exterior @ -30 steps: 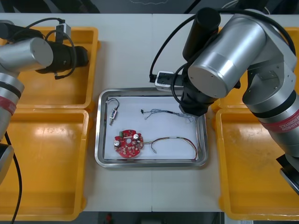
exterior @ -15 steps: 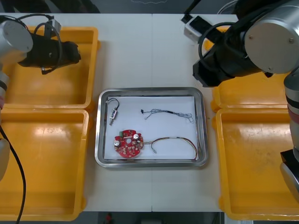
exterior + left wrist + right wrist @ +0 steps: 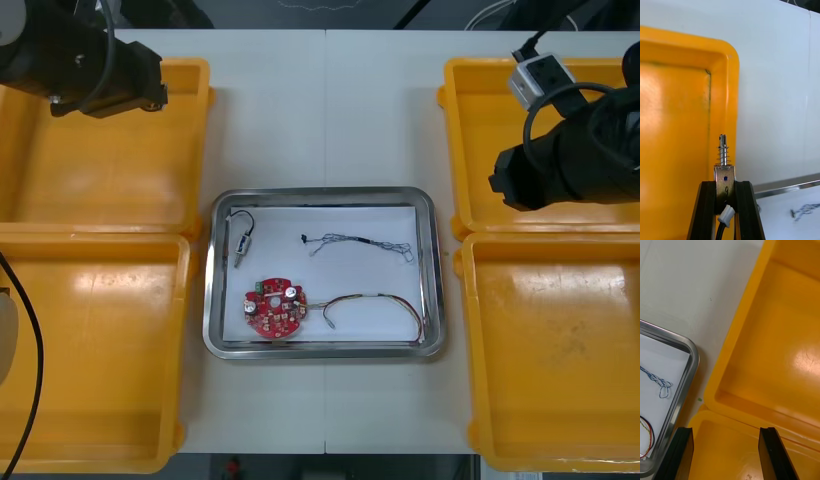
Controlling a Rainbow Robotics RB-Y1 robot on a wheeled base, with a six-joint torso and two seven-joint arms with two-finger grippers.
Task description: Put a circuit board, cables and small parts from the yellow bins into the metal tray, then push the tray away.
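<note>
Four things inside the shiny rectangular metal tray (image 3: 320,196), white within, at the middle of the light table (image 3: 320,110) between the yellow bins. Nearest the robot and toward the left, a round red circuit board (image 3: 274,308). Just beside its right edge, a looped red and yellow cable (image 3: 372,296) reaching to the tray's right wall. Farther off, a thin twisted blue and white cable (image 3: 360,243) stretched across the right half. By the left wall, a small silver metal part (image 3: 241,248) on a curled black cable (image 3: 240,214).

Left gripper (image 3: 725,184) over the far left yellow plastic bin (image 3: 110,170), at the bin's rim next to the table. Black fingers (image 3: 707,210) clenched on a second small metal part (image 3: 724,175), a silver block with a spring and pin, upright between the tips and reaching beyond them. Under the block, between the fingers, a white plug (image 3: 727,216) with a dark lead (image 3: 719,234) running back toward the wrist. Past the fingers, the tray's far rim and an end of the blue and white cable.

Right gripper (image 3: 726,453) above the seam between the far right yellow plastic bin (image 3: 782,333) and the near right yellow bin (image 3: 733,442). Fingers (image 3: 773,453) spread wide apart, grasping nothing. Just beside that seam, the tray's far right corner, with an end of the blue and white cable and a bend of the red and yellow cable lying within.
</note>
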